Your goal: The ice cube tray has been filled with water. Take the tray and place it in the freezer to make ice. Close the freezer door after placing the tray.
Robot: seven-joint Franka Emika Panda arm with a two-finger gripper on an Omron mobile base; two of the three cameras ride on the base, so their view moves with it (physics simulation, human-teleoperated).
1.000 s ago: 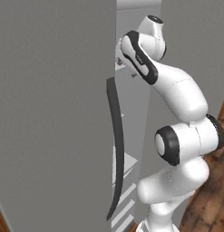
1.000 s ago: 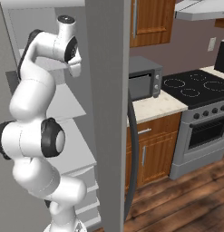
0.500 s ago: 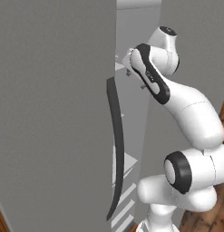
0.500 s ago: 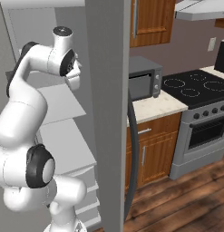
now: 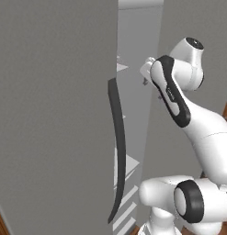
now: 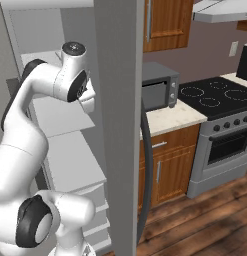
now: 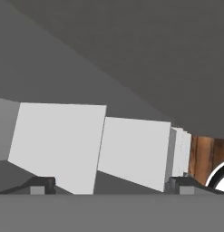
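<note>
The freezer (image 5: 50,114) stands with both grey doors swung open, and my arm reaches between them. In the hand view my gripper (image 7: 111,188) is open, its two dark fingertips (image 7: 41,185) far apart with nothing between them. It looks along white shelves and drawer fronts (image 7: 59,140) inside the unit. In the right base view my hand (image 6: 88,102) hangs at upper-shelf height, just left of the right door's edge (image 6: 117,125). The left door's long dark curved handle (image 5: 118,151) runs down beside my arm. The ice cube tray is out of view.
Right of the freezer, a dark microwave (image 6: 160,90) sits on a pale counter above wooden cabinets (image 6: 167,165). Further right is a black-topped stove (image 6: 215,97). Below is wood floor (image 6: 210,220). The two open doors hem my arm in closely.
My hand has come lower and drawn back to the right, away from the upper shelves. The elbow has swung out toward the base. The gripper has stayed open.
</note>
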